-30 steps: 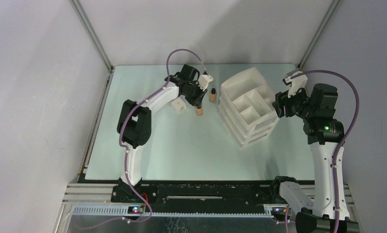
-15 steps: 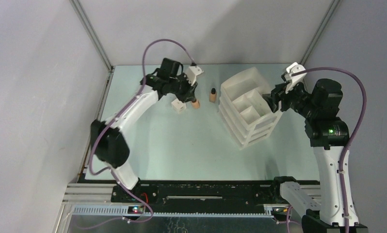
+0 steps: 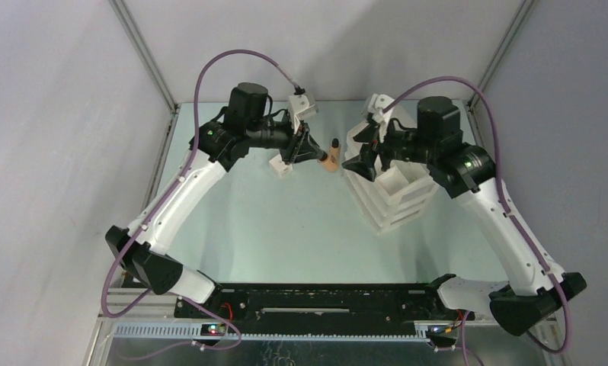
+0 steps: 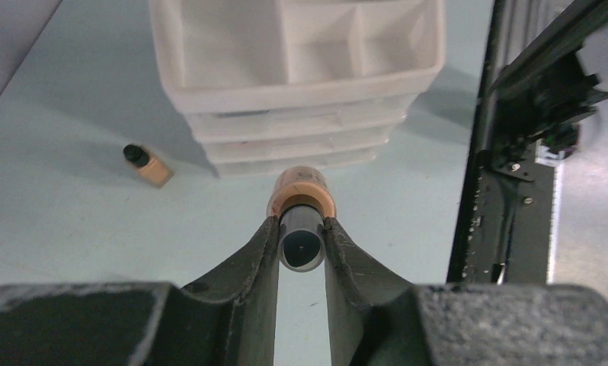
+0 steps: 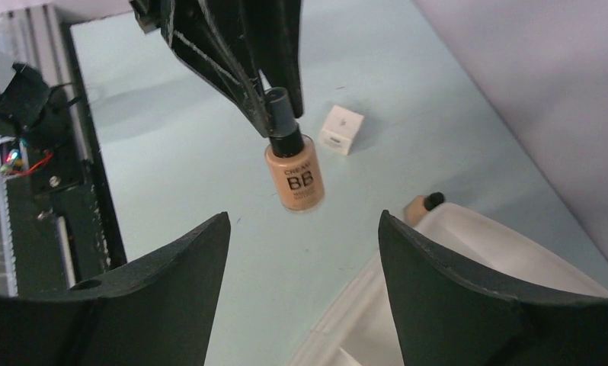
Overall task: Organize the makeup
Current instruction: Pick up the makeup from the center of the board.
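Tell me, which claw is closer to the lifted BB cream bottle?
Left. The left gripper is clamped on the BB cream bottle, holding it off the table; the right gripper faces it with jaws open, a gap away.

The bottle (image 5: 295, 177) looks like smooth, glossy glass or plastic, beige with black printed letters, and its cap (image 5: 280, 114) is glossy black. The left gripper (image 4: 301, 227) and right gripper (image 5: 302, 219) are matt black plastic with a fine grainy surface. At 12 o'clock in the left wrist view, the drawer organizer (image 4: 301, 95) is smooth, faintly translucent white plastic. The small box (image 5: 341, 130), at 9 o'clock from the bottle in the top view, looks like matt white card. The table (image 4: 72, 221) is smooth pale green with a soft sheen.
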You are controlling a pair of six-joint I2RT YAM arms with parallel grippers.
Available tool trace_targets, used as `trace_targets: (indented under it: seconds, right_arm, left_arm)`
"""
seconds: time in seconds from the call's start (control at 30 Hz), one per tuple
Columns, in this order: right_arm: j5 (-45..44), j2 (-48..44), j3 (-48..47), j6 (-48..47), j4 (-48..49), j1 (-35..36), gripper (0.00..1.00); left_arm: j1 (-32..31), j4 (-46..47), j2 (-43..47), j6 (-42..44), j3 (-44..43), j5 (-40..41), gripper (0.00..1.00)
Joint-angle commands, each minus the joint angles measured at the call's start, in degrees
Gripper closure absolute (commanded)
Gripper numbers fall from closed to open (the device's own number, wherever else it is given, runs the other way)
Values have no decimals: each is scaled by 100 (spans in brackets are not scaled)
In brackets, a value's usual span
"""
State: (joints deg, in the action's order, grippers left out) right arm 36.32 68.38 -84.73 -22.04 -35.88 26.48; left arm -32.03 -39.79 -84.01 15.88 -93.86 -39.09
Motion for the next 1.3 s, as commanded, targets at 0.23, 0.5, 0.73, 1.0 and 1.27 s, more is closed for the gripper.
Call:
trace_targets:
  seconds: [0.23, 0.5, 0.73, 1.0, 1.27]
  right_arm:
    - [-180, 198, -156, -564, -189, 538, 19]
    - [-125, 224, -109, -658, -349, 596, 22]
    - [-331, -81, 280, -457, 45, 461, 19]
    - [228, -48, 466, 38, 347, 176, 19]
    - [1385, 11, 704, 1282, 1237, -443, 14]
  left_arm:
    - [-289, 712, 242, -934, -564, -959, 68]
    - [-524, 918, 172, -1174, -580, -1022, 68]
    - [-537, 954, 170, -1154, -454, -760, 71]
    - [-547, 1106, 81, -1158, -438, -706, 75]
    - [-547, 1578, -10, -1539, -433, -970, 77]
